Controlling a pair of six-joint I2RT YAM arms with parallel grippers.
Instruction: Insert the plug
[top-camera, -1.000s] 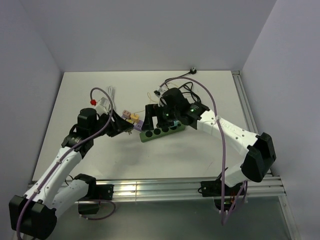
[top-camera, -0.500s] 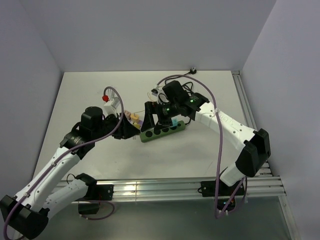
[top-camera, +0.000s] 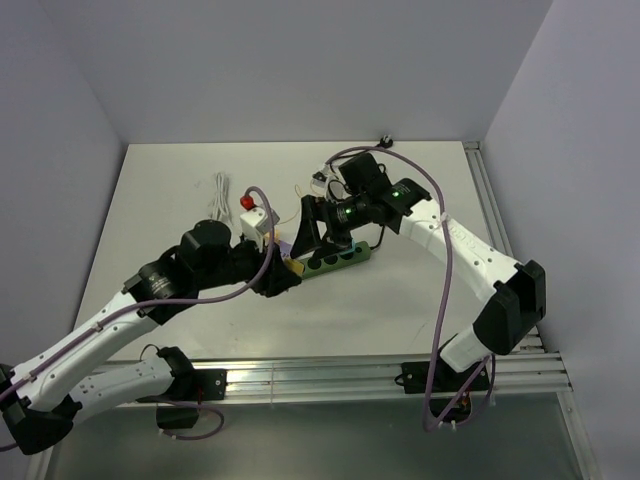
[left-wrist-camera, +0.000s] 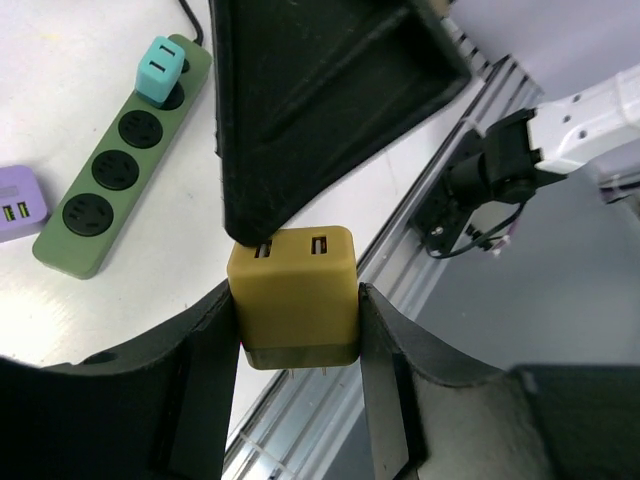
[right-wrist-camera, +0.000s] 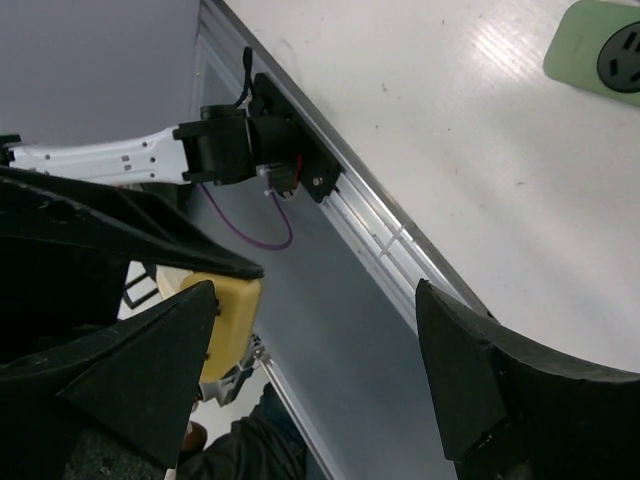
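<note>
Left wrist view: left gripper (left-wrist-camera: 296, 322) pinches a yellow USB charger (left-wrist-camera: 292, 295), raised near the empty-socket end of the green power strip (left-wrist-camera: 105, 190); a teal charger (left-wrist-camera: 158, 70) fills the strip's far socket. Right gripper (right-wrist-camera: 315, 310) stands spread, one finger just beside the yellow charger

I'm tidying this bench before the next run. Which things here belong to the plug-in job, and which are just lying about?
Job:
- yellow plug, held in the left claw
- green power strip

Lying about:
- purple charger beside the strip
- teal plug on the strip's end socket
- white cable on the table
</note>
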